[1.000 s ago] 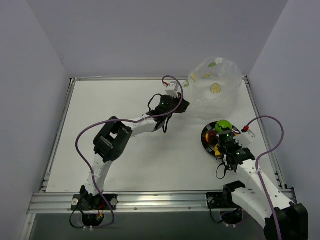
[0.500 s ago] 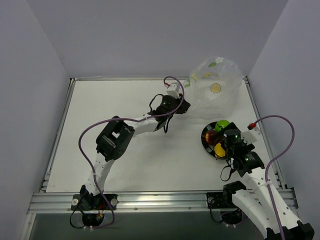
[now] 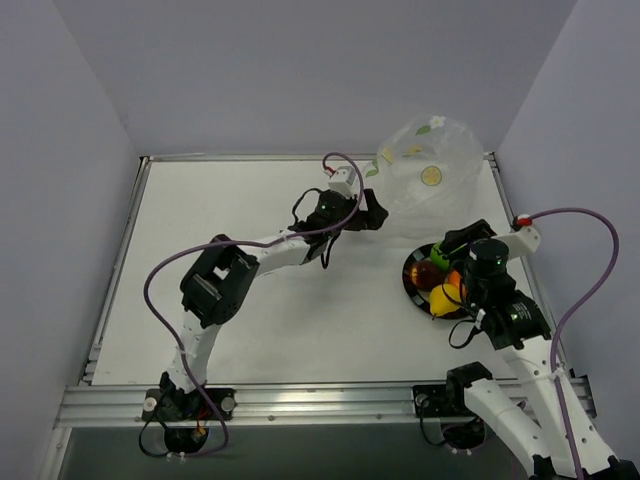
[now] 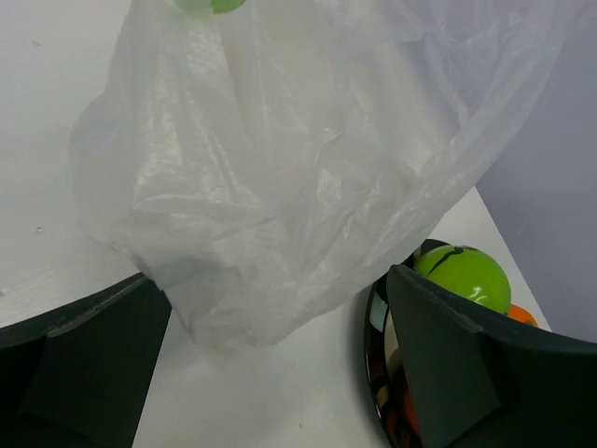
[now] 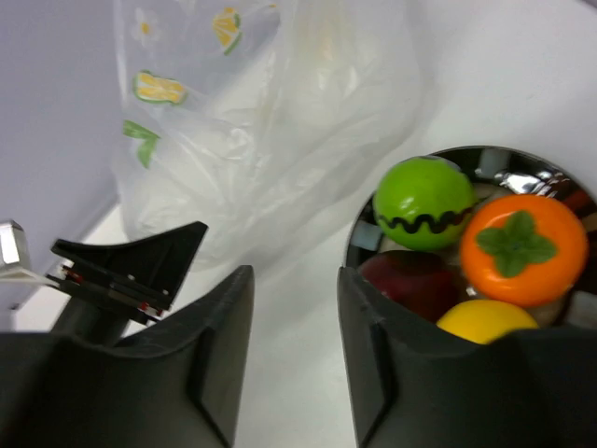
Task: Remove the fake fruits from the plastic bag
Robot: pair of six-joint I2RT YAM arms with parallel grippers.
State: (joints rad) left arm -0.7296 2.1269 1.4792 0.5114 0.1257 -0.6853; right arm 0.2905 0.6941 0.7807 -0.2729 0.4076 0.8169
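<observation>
The fake fruits lie together on a black-rimmed plate (image 5: 485, 152): a bright green one (image 5: 424, 201), an orange one with a green top (image 5: 522, 247), a dark red one (image 5: 410, 280) and a yellow one (image 5: 485, 319). From above, the plate (image 3: 408, 272) sits at the right. The plastic bag (image 3: 430, 180), clear with leaf and lemon prints, stands slumped at the back right. My left gripper (image 4: 270, 308) is open wide at the bag's (image 4: 298, 168) lower end without pinching it. My right gripper (image 5: 294, 280) hovers above the plate, jaws narrowly apart.
White table with raised rails at its edges and grey walls close behind and at both sides. The bag (image 5: 270, 121) stands just beyond the plate. One black finger of the left gripper (image 5: 131, 266) shows in the right wrist view.
My left gripper has opened from shut and let go of the bag, which sagged a little. My right gripper narrowed its jaws and rose above the plate.
</observation>
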